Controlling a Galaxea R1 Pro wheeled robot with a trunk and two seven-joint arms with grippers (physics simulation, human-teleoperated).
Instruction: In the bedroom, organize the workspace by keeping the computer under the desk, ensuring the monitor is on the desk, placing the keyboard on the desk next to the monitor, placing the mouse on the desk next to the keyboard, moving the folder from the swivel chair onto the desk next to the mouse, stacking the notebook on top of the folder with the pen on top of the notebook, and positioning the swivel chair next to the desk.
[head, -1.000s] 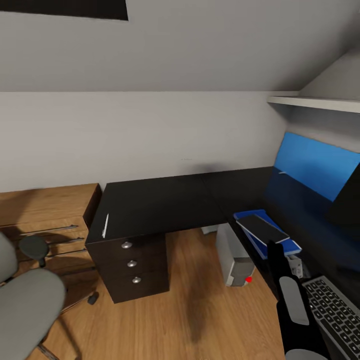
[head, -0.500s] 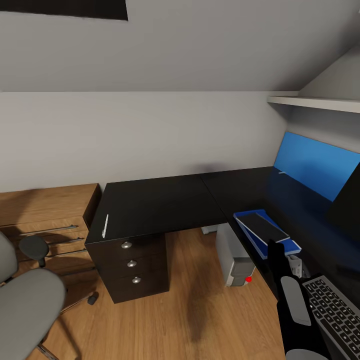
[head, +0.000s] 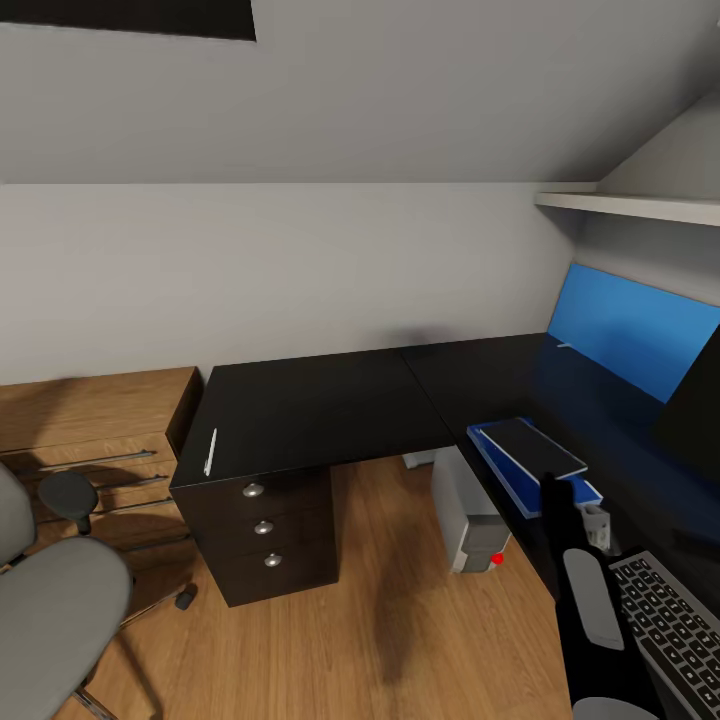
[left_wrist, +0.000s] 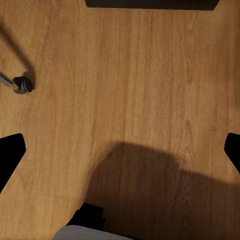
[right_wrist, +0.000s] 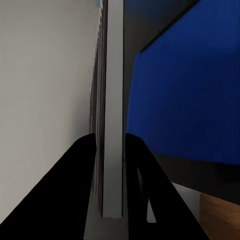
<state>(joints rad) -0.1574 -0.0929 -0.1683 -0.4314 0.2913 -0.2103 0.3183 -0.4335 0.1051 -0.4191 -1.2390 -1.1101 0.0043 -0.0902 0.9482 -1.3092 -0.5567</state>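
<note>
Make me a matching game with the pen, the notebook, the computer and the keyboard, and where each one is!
Things:
1. pen
2. notebook
3. computer
4. keyboard

Places:
A. on the floor under the desk
B. on top of the blue folder
C. near the desk edge above the drawers
D. on the desk beside the right arm

Pairs: 1-C, 2-B, 3-A, 4-D
</note>
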